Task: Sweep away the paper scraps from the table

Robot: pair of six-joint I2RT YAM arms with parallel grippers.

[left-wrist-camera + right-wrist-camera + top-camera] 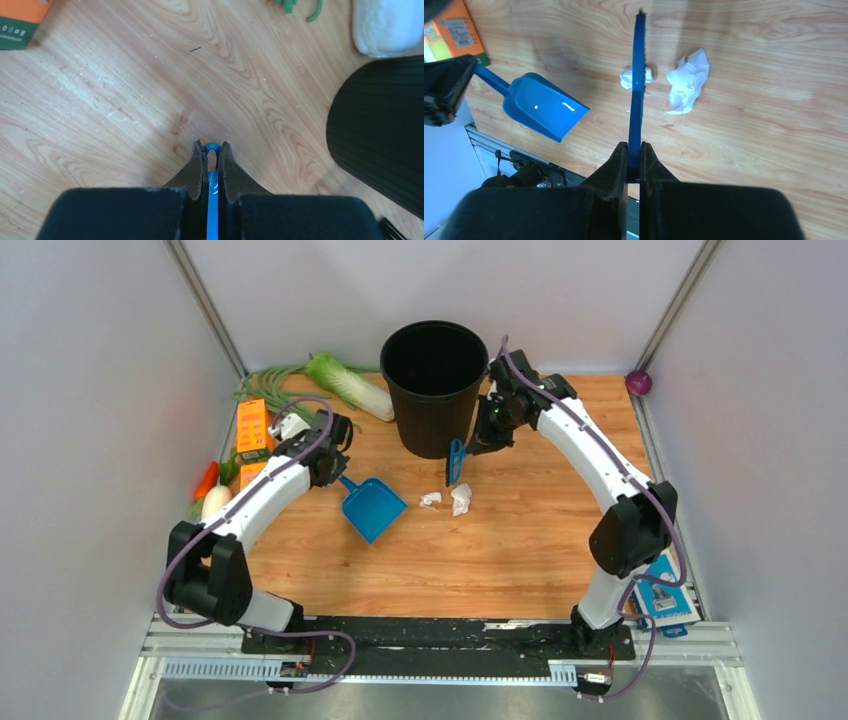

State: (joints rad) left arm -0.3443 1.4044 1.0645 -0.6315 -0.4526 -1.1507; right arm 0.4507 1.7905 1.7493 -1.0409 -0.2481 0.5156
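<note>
Two white paper scraps lie mid-table: a small wad [430, 499] and a larger one [461, 499]; they also show in the right wrist view [626, 77] [687, 82]. My left gripper [335, 465] is shut on the handle [212, 200] of the blue dustpan [373, 508], whose scoop rests on the table [520, 550] left of the scraps. My right gripper [483, 440] is shut on a blue brush [456, 460], seen edge-on in the right wrist view [636, 100]. The brush hangs just behind the scraps, its tip by the small wad.
A black bin [433, 385] stands at the back centre, close to my right gripper. Cabbage [345, 383], green beans, orange boxes [252, 425] and a carrot lie at the left edge. A purple ball [639, 382] sits back right. A black and metal rail [440, 635] runs along the near edge.
</note>
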